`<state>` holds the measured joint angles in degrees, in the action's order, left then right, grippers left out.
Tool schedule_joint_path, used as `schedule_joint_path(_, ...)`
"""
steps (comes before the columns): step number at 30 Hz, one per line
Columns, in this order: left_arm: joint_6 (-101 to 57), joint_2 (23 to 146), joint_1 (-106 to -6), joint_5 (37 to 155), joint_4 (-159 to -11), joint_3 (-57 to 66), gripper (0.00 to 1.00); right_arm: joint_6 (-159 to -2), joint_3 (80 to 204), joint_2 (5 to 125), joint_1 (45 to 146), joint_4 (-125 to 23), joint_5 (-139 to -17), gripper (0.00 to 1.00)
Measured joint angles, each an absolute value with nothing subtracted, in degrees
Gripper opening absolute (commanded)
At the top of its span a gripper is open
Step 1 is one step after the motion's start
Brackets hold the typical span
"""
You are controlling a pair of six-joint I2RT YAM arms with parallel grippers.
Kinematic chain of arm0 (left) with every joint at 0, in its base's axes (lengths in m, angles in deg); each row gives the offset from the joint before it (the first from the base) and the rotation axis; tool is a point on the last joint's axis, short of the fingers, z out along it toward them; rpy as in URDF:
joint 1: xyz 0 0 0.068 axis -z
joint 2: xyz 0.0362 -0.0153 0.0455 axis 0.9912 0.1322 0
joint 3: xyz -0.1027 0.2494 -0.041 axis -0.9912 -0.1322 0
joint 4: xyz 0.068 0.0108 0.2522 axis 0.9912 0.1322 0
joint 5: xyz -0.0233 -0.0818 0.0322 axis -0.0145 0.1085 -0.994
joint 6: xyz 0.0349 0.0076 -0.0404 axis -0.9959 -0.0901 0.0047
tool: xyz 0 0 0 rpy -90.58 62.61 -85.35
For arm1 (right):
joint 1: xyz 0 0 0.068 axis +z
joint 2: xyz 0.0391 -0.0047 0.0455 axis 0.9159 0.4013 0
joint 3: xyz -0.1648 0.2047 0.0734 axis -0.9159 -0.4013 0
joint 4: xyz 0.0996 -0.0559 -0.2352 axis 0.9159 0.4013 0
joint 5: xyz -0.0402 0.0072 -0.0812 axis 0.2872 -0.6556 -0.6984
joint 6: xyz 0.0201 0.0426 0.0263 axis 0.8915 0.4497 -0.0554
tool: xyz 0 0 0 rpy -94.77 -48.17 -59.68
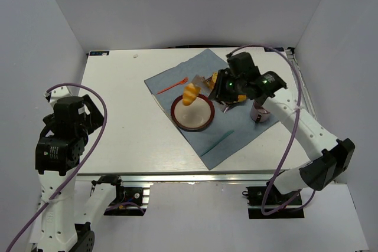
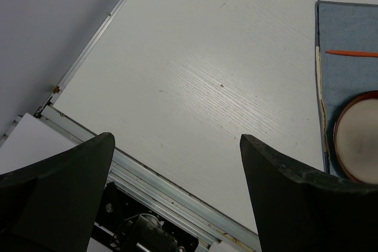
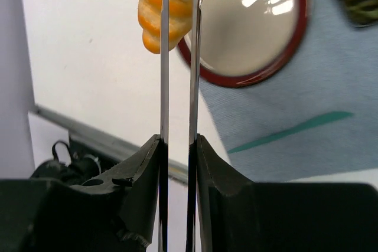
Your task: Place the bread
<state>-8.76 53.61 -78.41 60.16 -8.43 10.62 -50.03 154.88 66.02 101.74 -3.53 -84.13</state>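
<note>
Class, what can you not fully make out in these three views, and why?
Right wrist: the bread and the tongs, cut by the top edge.
Left wrist: the red plate, cut by the right edge.
Top external: whether the bread touches the red plate, too small; the purple container, half hidden by the right arm.

No writing, label or number is legible on anything (in any view).

The bread (image 3: 151,5) runs off the right wrist view's top edge (plate (image 3: 254,79) too).
</note>
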Motion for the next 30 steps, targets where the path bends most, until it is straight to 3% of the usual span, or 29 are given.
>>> schedule_joint_path(13, -8.74, 53.61, -78.41, 60.18, -8.36, 10.62, 0.98, -49.9, 145.44, 71.79, 105.19, -16.16, -79.73, 0.0)
schedule_joint_path(30, -8.74, 53.72, -78.41, 60.2, -8.36, 10.6, 0.98, -50.27, 142.2, 73.63, 105.19, -16.8, -81.66, 0.0)
